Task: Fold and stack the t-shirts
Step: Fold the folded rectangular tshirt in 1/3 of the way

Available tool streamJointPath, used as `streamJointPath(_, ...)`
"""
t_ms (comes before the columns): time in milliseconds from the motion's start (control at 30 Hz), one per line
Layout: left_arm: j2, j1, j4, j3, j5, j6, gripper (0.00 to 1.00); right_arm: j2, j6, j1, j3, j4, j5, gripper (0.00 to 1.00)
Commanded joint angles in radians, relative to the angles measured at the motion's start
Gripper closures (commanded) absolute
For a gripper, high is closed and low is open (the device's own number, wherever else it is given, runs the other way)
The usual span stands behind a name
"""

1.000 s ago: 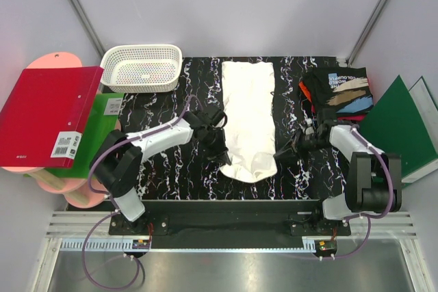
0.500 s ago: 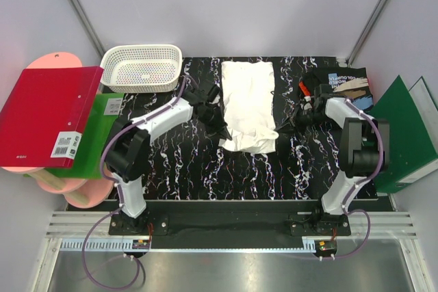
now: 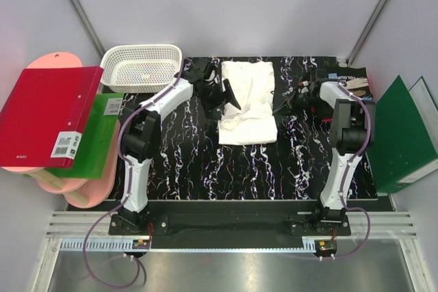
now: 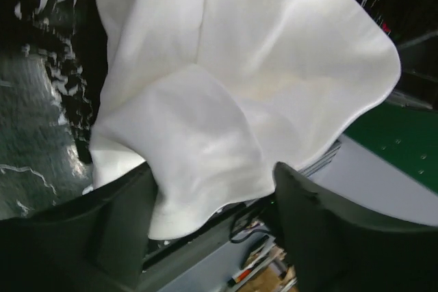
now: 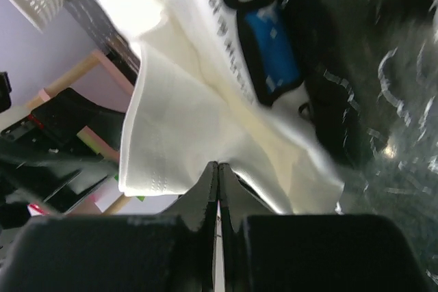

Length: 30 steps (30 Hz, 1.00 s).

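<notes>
The white t-shirt (image 3: 248, 104) lies at 12 o'clock on the black marbled table (image 3: 205, 169), doubled over on itself, its near edge fairly straight and even. The left gripper (image 3: 229, 95) sits at the shirt's 9 o'clock edge. In the left wrist view its jaws stand wide apart, and the white cloth (image 4: 226, 87) billows between the two fingers (image 4: 116, 230) without being pinched (it merely drapes there). The right gripper (image 3: 282, 104) is at the shirt's 3 o'clock edge. In the right wrist view its fingers (image 5: 198, 203) are pressed together, with the hem of the white cloth (image 5: 185, 135) caught at their tips (image 5: 217, 165) and lifted off the table.

The black t-shirt (image 3: 352, 80), with its tan, blue and white print, rests at 2 o'clock, partly under the right arm. A white lattice basket (image 3: 142, 66) stands at 10 o'clock. A red binder (image 3: 44, 117) and a green binder (image 3: 96, 135) lie at 9 o'clock, off the table's left side. Another green binder (image 3: 404, 135) leans at 3 o'clock.
</notes>
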State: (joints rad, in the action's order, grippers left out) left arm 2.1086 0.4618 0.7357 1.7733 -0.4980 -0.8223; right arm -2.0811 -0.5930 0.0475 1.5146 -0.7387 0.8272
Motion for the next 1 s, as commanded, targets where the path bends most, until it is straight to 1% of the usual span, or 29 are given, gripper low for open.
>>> streamJointPath(0,0.056,-0.032,-0.009,0.121,-0.1,0.037,0.01,-0.076,-0.019,-0.005,0.093,0.005,-0.022,0.87)
streamJointPath(33,0.07,-0.038,-0.009,0.133,-0.105,0.041,0.01,-0.08,-0.027,-0.005,0.104,0.01,-0.031,0.85)
streamJointPath(67,0.071,-0.043,-0.013,0.14,-0.12,0.045,0.01,-0.071,-0.036,-0.005,0.114,0.028,-0.043,0.75)
streamJointPath(100,0.071,-0.054,-0.037,0.137,-0.129,0.046,0.01,-0.059,-0.042,-0.005,0.114,0.044,-0.052,0.68)
streamJointPath(133,0.058,-0.06,-0.054,0.13,-0.138,0.043,0.01,-0.044,-0.06,-0.006,0.111,0.058,-0.08,0.58)
streamJointPath(167,0.048,-0.063,-0.071,0.12,-0.149,0.041,0.01,-0.012,-0.068,-0.006,0.105,0.076,-0.097,0.57)
streamJointPath(233,0.013,-0.078,-0.139,0.071,-0.171,0.034,0.01,0.021,-0.079,-0.006,0.099,0.082,-0.155,0.49)
streamJointPath(300,-0.019,-0.087,-0.165,0.028,-0.206,0.029,0.01,0.073,-0.079,-0.008,0.087,0.081,-0.195,0.49)
streamJointPath(367,-0.05,-0.092,-0.165,-0.009,-0.206,0.051,0.01,0.128,-0.076,-0.012,0.069,0.084,-0.238,0.48)
streamJointPath(400,-0.086,-0.097,-0.165,-0.055,-0.2,0.06,0.01,0.145,-0.076,-0.012,0.059,0.091,-0.241,0.48)
streamJointPath(467,-0.123,-0.101,-0.164,-0.104,-0.18,0.084,0.01,0.182,-0.083,-0.015,0.036,0.11,-0.223,0.49)
streamJointPath(533,-0.165,-0.106,-0.13,-0.155,-0.133,0.107,0.01,0.193,-0.096,-0.02,0.027,0.114,-0.192,0.49)
streamJointPath(600,-0.18,-0.106,-0.088,-0.182,-0.12,0.141,0.01,0.19,-0.112,-0.026,0.012,0.114,-0.168,0.5)
streamJointPath(733,-0.154,-0.103,-0.085,-0.216,-0.174,0.124,0.01,0.178,-0.116,-0.041,-0.011,0.116,-0.148,0.5)
streamJointPath(967,-0.059,-0.086,-0.091,-0.167,-0.2,0.114,0.01,0.15,-0.122,-0.041,-0.002,0.117,-0.143,0.51)
